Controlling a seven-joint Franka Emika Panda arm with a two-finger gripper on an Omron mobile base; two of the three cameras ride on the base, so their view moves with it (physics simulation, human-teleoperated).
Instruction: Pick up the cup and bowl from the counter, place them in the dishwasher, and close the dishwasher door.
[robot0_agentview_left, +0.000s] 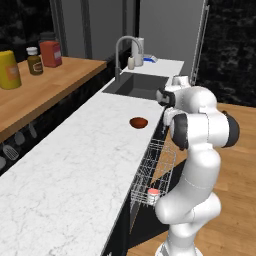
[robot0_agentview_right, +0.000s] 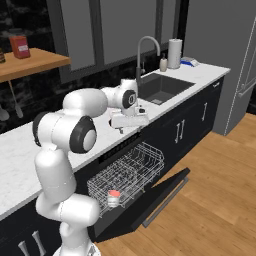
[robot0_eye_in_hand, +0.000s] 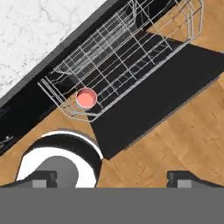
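Cup (robot0_eye_in_hand: 86, 98): upright in the near corner of the wire rack (robot0_eye_in_hand: 127, 52), pulled out over the dishwasher door (robot0_eye_in_hand: 162, 94), which is only partly lowered
Bowl (robot0_agentview_left: 138, 122): alone on the white table (robot0_agentview_left: 70, 165), at 11 o'clock from the rack in the left base view, short of the sink (robot0_agentview_left: 137, 85)
End effector (robot0_eye_in_hand: 112, 178): empty, fingers spread wide, above the rack and looking down
Step in hand: go for the bowl
How to do it well: keep the fingers wide, come straight down over one side of the rim, one finger inside and one outside, and close only once low enough
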